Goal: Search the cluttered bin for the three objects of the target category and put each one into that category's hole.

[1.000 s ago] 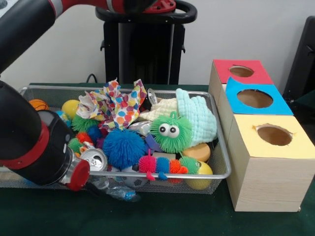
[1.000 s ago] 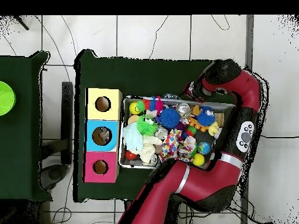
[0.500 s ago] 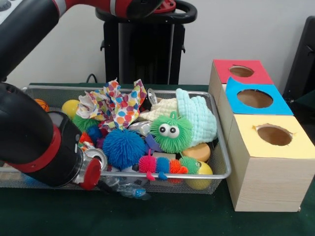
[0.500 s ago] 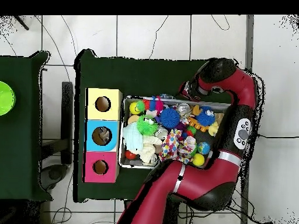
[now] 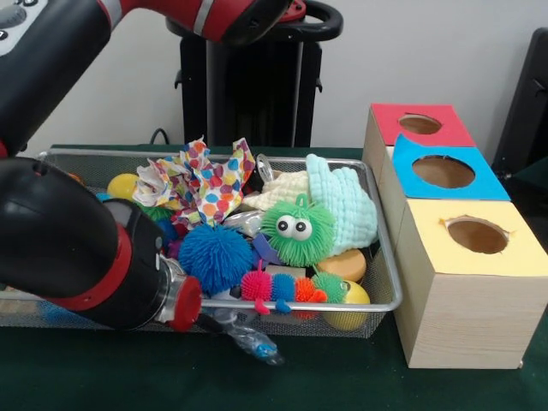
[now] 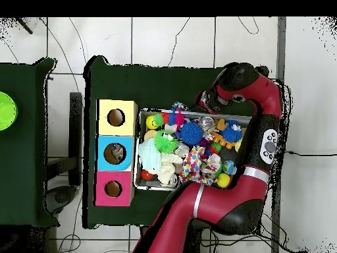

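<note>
The arm's wrist fills the lower left of the front view. The hand [image 5: 248,338] looks clamped on a crushed bottle [image 5: 257,344] outside the bin [image 5: 385,282], low over the tabletop [image 5: 342,377]. Judged step: carrying it toward the boxes [image 5: 467,282] at right. Next: lift above the bin rim and box tops; open room lies above.

The green-clothed table [image 5: 342,377] carries a wire bin [image 5: 381,257] and, beside it, three holed boxes [image 5: 462,282].

Wire-mesh metal bin [image 5: 381,257], matt wood-grain box [image 5: 467,321], rubbery spiky blue ball [image 5: 216,259], glossy plastic arm [image 5: 68,244]
</note>
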`<state>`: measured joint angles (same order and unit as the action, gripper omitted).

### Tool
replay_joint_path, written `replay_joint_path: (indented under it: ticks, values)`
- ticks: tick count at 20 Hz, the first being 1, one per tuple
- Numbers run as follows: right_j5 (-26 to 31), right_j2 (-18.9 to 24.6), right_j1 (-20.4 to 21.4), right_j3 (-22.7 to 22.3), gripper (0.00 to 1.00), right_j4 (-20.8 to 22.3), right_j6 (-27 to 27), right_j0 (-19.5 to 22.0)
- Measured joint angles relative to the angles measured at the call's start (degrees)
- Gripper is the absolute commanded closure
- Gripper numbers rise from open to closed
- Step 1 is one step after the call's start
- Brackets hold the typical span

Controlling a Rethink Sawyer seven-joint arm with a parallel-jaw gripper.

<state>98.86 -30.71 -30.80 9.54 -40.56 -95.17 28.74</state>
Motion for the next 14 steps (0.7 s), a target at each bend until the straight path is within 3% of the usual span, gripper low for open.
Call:
replay_joint_path:
  ticks: [3,6,14]
  values:
    - [0.11,-7.02,-1.51,0.48,0.00,-7.43,0.76,1.21]
    - [0.31,-10.39,-2.17,0.65,0.00,-11.13,1.36,1.97]
    - [1.88,-25.92,-4.98,1.66,0.00,-27.76,7.32,6.36]
